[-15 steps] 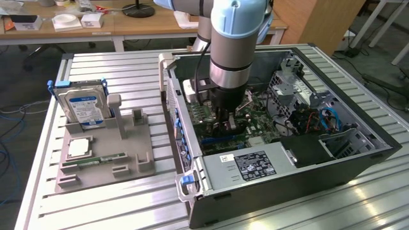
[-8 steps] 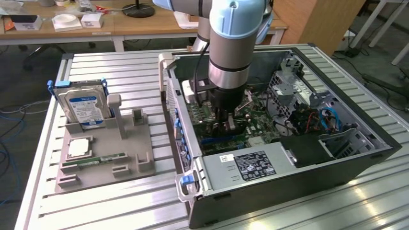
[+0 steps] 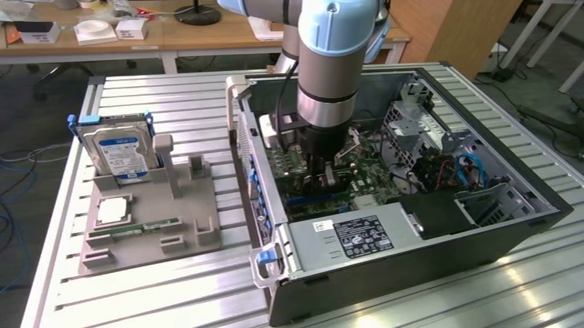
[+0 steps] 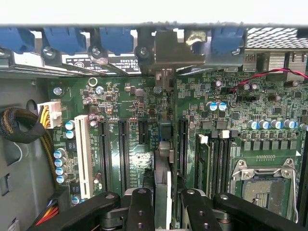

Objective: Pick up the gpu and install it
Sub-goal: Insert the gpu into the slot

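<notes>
The open computer case (image 3: pixel 401 225) lies on its side on the slatted metal surface (image 3: pixel 137 294), taking up the centre and right of the exterior view. Inside it sit the green motherboard (image 3: pixel 365 171), a silver-grey power supply (image 3: pixel 365 236) with a black label along the near wall, a metal drive cage (image 3: pixel 415 119) toward the back, and blue cables (image 3: pixel 470 167) on the exterior view's right.

The arm (image 3: pixel 333 61) comes down from the top centre into the case, and the gripper (image 3: pixel 327 179) is low over the motherboard. In the wrist view the black fingers (image 4: pixel 140 211) at the bottom centre are clamped on the gpu (image 4: pixel 162 173), which stands on edge between them, seen as a thin strip running up the middle of the frame. Its silver bracket (image 4: pixel 175 48) sits at the top centre against the case's rear wall, in line with the row of blue slot clips (image 4: pixel 67 38). The card stands over the motherboard between the long black slots (image 4: pixel 122 154) on one side and the memory slots (image 4: pixel 216 159) on the other; whether its edge is seated in a slot cannot be told. The empty processor socket (image 4: pixel 264 185) shows at the lower right.

At the left of the exterior view a grey holder tray (image 3: pixel 150 219) rests on the surface. A hard drive (image 3: pixel 119 152) with a blue label stands upright in its back slot, a slim green memory stick (image 3: pixel 141 227) lies in a groove near the front, and a square chip (image 3: pixel 109 210) lies flat beside it.
</notes>
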Robot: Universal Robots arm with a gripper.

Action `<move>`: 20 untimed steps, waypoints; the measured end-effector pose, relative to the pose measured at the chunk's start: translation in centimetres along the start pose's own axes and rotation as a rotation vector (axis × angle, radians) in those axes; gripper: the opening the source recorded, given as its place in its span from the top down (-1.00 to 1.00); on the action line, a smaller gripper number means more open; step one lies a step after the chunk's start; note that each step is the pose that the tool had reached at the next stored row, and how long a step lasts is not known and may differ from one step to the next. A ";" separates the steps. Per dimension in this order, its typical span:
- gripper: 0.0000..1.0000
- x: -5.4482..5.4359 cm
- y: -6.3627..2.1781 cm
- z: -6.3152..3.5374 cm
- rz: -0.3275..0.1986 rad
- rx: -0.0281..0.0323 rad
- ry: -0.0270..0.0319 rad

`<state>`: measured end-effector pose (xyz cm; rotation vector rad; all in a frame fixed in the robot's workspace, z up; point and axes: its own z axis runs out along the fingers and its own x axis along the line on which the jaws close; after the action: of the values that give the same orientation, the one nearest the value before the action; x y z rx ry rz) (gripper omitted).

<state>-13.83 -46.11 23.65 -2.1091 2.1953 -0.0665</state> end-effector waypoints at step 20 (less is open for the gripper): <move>0.47 0.0 0.09 0.15 0.000 -0.0004 -0.0003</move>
<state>-13.90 -46.10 23.49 -2.1091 2.1953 -0.0657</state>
